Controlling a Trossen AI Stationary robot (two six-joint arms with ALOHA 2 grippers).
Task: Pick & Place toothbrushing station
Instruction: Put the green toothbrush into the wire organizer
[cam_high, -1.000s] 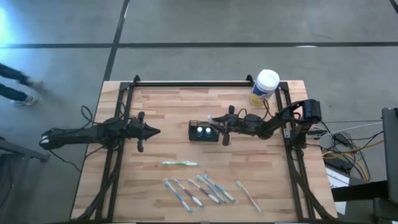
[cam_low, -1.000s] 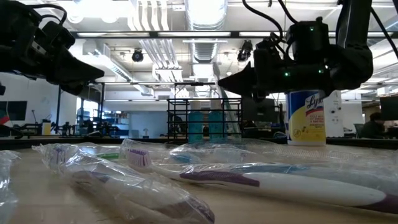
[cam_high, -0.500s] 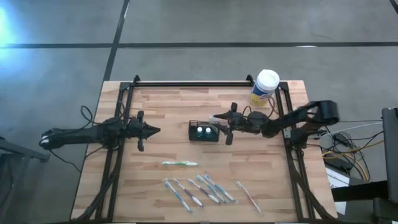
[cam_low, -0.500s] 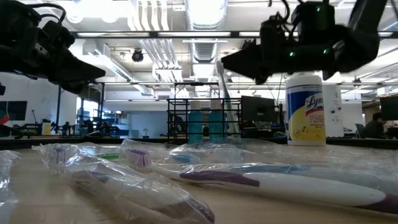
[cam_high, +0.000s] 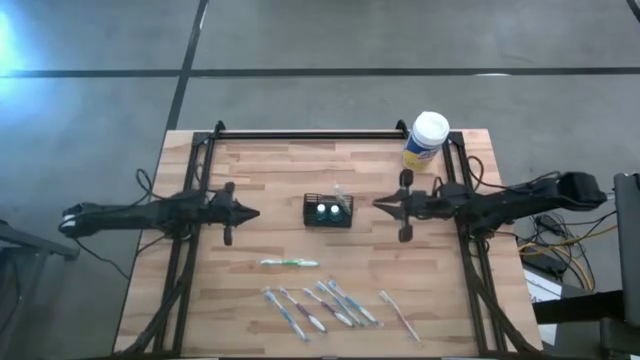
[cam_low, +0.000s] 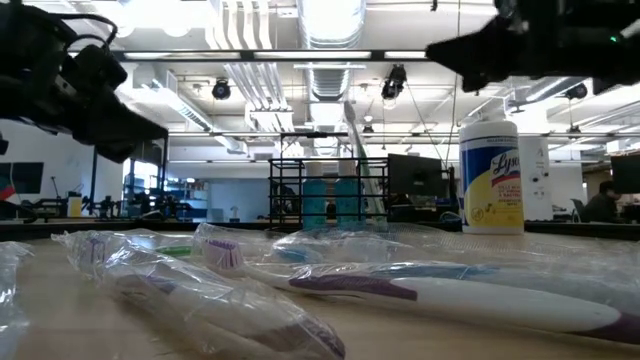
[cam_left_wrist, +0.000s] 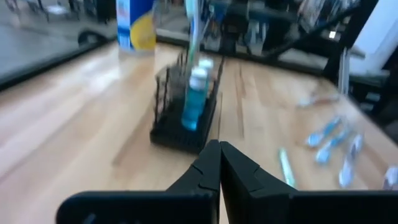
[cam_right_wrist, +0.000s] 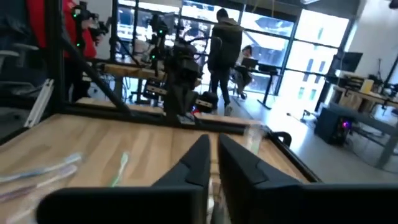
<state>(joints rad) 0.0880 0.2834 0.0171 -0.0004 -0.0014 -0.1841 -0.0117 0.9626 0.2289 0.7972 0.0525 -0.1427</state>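
The black wire-mesh basket (cam_high: 312, 218) (cam_low: 283, 195) stands at the table's middle. Two green-white tubes (cam_high: 327, 211) (cam_left_wrist: 194, 99) stand upright in it, white caps up. A slim toothbrush (cam_high: 343, 193) (cam_low: 352, 130) sticks up out of it, leaning at its far right corner. My left gripper (cam_high: 252, 211) (cam_left_wrist: 219, 149) hovers shut to the left of the basket, pointing at it. My right gripper (cam_high: 378, 204) (cam_right_wrist: 212, 149) hovers shut to its right, holding nothing. Several wrapped toothbrushes (cam_high: 320, 303) lie flat near the front edge, and a green one (cam_high: 290, 263) lies apart from them.
A white-lidded, yellow-labelled canister (cam_high: 427, 138) (cam_low: 492, 175) stands at the far right corner. Dark rails (cam_high: 195, 170) run along the table's left, right and far sides. Bare wood lies between each gripper and the basket. A person (cam_right_wrist: 224, 46) stands in the room beyond.
My right gripper has drawn back from above the basket toward the table's right edge and has risen. The toothbrush it was at stays standing in the basket.
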